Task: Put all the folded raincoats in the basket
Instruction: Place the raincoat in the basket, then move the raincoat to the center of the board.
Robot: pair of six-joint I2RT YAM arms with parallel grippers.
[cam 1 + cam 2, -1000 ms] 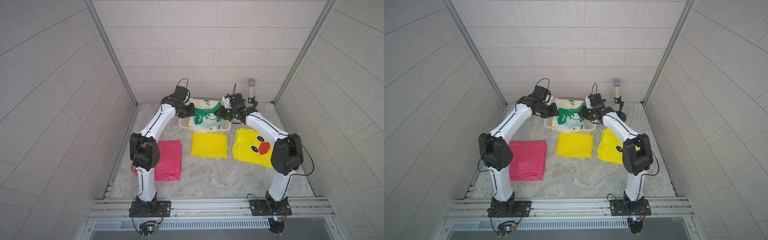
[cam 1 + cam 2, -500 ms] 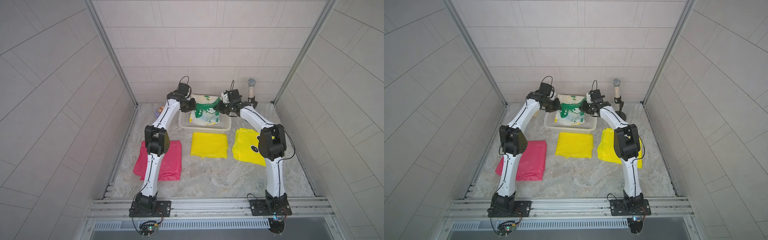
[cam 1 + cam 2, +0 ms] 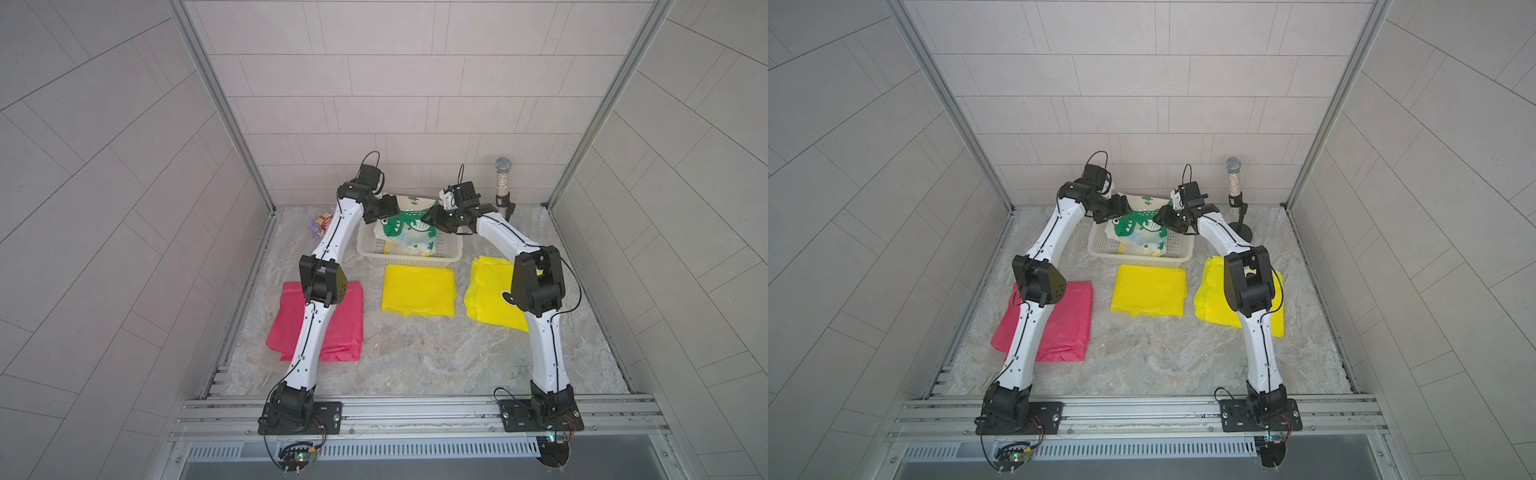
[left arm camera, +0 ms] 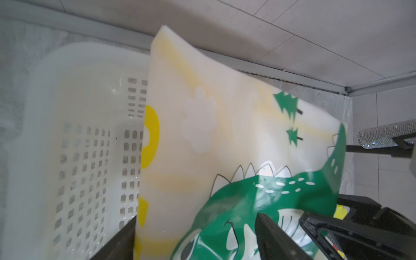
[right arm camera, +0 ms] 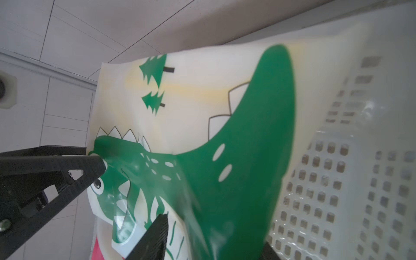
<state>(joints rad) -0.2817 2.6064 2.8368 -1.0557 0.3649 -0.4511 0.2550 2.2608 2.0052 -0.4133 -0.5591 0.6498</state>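
One white folded raincoat with a green dinosaur print [image 3: 409, 226] slumps in the one white perforated plastic basket [image 3: 415, 259] at the marbled tabletop's [image 3: 415, 365] far edge.
The left arm [image 3: 332, 245] and right arm [image 3: 503, 239] arch from the front edge, elbows raised, meeting over it. Only the wrist views show the jaws: the left gripper's [image 4: 197, 216] stand wide either side of the sheet, the right gripper's [image 5: 134, 189] are parted, one fingertip [image 5: 99, 163] touching the print. Both top views add three more: one pink folded raincoat [image 3: 349, 324], one plain yellow folded raincoat [image 3: 417, 291], one black-marked yellow folded raincoat [image 3: 484, 291].
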